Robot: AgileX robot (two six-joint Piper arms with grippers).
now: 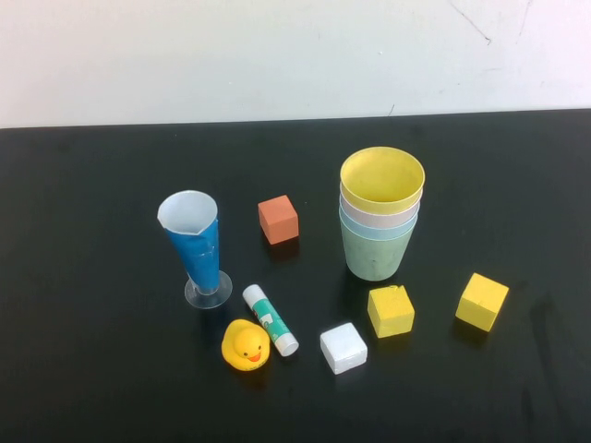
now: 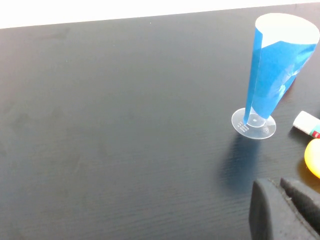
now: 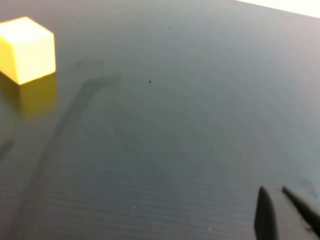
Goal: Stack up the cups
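My left gripper [image 2: 280, 200] hangs well above bare table [image 1: 92, 231] near the blue cone glass [image 2: 277, 75], fingers nearly closed, holding nothing. Right gripper [image 3: 282, 210], same narrow gap, empty, w/ a yellow block [image 3: 27, 49] well apart. Cups [image 1: 380, 221] stand nested mid-table: green outermost, then blue, pink, yellow.

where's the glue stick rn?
High view: the glue stick lies flat, left of centre near the front of the table, right of the blue cone glass and the rubber duck, with the white block to its right.
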